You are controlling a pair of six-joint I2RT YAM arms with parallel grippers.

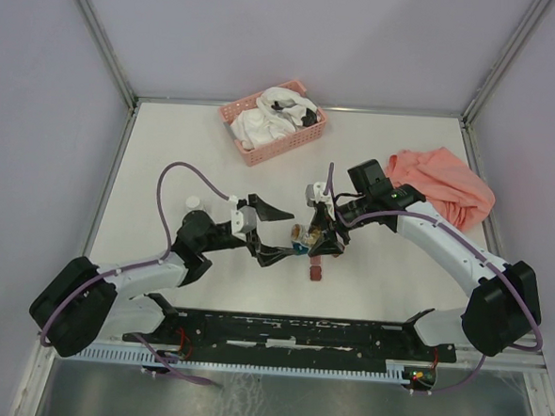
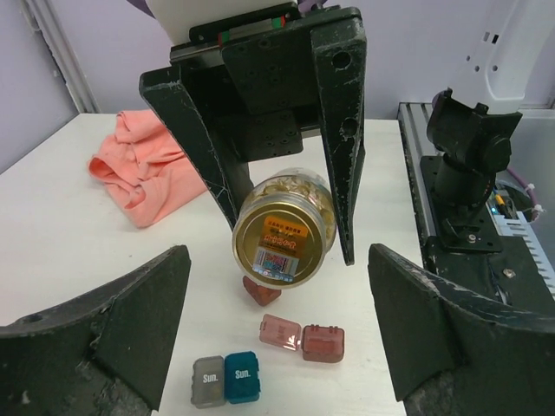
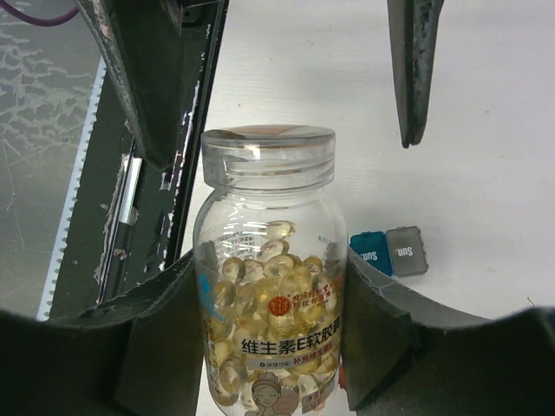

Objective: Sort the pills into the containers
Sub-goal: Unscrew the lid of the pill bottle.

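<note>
Left claw (image 1: 288,235) gapes wide and empty, its fingers (image 2: 113,321) flanking the cap (image 3: 269,143) without touching it. On the bench (image 2: 69,251) below sit grey and teal boxes (image 2: 225,380), then red boxes (image 2: 303,336), all seemingly shut. Beyond, the right claw (image 2: 289,227) clamps the jar (image 2: 279,238) aloft, pills (image 3: 269,295) inside. An off-centre grab at the cap could twist the jar loose, and pills poured now would scatter.

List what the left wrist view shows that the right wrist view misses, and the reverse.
Only left wrist: the dark red boxes, the coral cloth and the gold label on the cap of the jar. Only right wrist: its side label. Both: the jar of pills clamped in the right gripper, the grey box and the teal box.
</note>
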